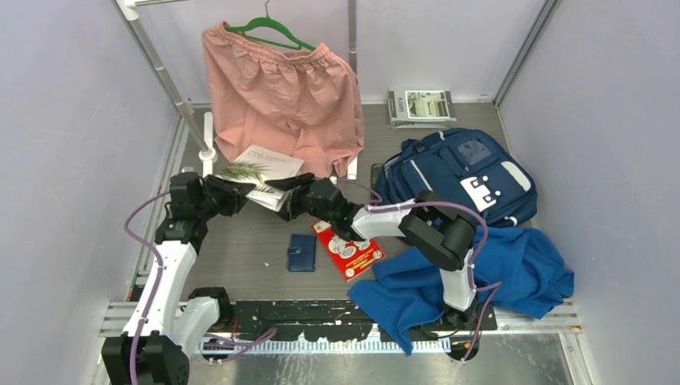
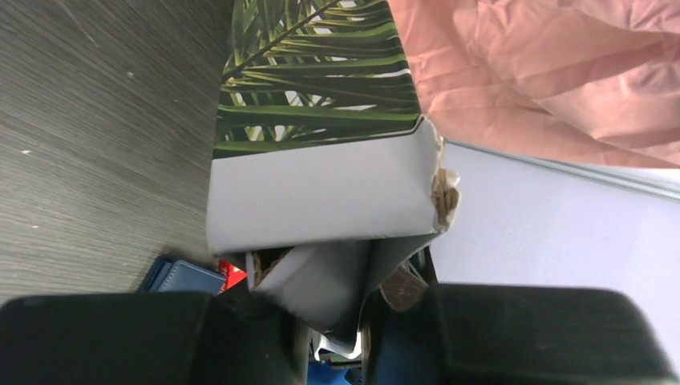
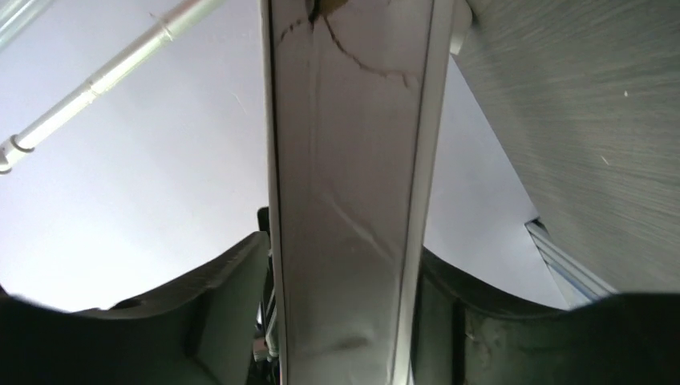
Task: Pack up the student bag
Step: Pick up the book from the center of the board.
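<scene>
We judge bag (image 1: 461, 164), far right, soft, floppy, light; grab top edge. Left fingers (image 2: 120, 337) clamp stiff book (image 1: 261, 168); right fingers are opening.

I see a navy bag (image 1: 461, 172) with thin white stripes, a white dotted patch and a grey panel. The cloth (image 1: 521, 273) is a brighter royal blue. The shorts (image 1: 281, 96) are plain salmon pink and the hanger (image 1: 269, 32) is green. The book (image 2: 321, 192) is white, printed with green palm leaves. The wallet (image 1: 301, 253) is navy. The packet (image 1: 347, 250) is red with white circles. The tabletop (image 1: 240, 257) is dark grey wood grain.
</scene>
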Motion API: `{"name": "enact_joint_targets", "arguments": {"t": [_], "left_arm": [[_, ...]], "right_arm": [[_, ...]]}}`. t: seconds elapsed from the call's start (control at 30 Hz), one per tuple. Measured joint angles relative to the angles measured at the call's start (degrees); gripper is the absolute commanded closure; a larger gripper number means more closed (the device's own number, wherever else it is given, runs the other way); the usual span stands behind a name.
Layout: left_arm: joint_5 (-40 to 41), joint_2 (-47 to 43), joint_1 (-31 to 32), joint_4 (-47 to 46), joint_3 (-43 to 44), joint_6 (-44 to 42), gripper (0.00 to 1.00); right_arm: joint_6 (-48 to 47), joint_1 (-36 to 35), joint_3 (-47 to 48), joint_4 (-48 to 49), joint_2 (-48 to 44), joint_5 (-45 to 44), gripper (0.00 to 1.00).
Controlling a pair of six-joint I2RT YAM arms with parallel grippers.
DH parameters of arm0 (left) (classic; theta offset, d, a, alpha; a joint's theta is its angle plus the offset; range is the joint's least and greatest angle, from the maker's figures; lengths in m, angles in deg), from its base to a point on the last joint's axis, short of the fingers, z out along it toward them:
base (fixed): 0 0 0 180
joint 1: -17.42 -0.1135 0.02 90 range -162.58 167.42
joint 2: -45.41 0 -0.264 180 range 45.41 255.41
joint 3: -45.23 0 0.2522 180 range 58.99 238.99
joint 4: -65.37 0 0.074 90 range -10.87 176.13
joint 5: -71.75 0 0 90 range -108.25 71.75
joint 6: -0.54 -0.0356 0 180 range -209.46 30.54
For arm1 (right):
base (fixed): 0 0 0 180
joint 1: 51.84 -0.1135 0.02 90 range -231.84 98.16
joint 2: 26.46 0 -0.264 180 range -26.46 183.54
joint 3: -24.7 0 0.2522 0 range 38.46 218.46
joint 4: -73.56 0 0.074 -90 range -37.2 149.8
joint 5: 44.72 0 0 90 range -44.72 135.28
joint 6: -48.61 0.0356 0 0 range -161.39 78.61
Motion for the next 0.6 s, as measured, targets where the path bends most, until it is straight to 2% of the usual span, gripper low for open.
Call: {"name": "enact_joint_targets", "arguments": {"t": [0.17, 0.4, 0.47, 0.53, 0.6], "left_arm": [[2.73, 0.66, 0.00, 5.66, 3.52, -4.50, 0.86], [3.82, 1.16, -0.07, 15.04, 14.10, -13.18, 0.88], [2.75, 1.92, -0.50, 16.24, 16.87, -15.37, 0.89], [0.87, 3.21, -0.81, 16.59, 19.06, -17.44, 0.91], [-1.92, 5.14, -1.05, 16.70, 21.00, -19.56, 0.93]], "right_arm": [[-1.01, 1.05, -3.85, 4.46, -0.13, 4.31, 0.19], [-6.47, 5.73, -15.91, 5.86, -7.93, 10.84, 0.17], [-10.56, 7.50, -19.58, 2.38, -13.55, 12.70, 0.17], [-16.55, 9.01, -20.90, -5.68, -20.24, 13.66, 0.16], [-26.03, 9.88, -19.15, -19.58, -28.48, 11.58, 0.14]]}}
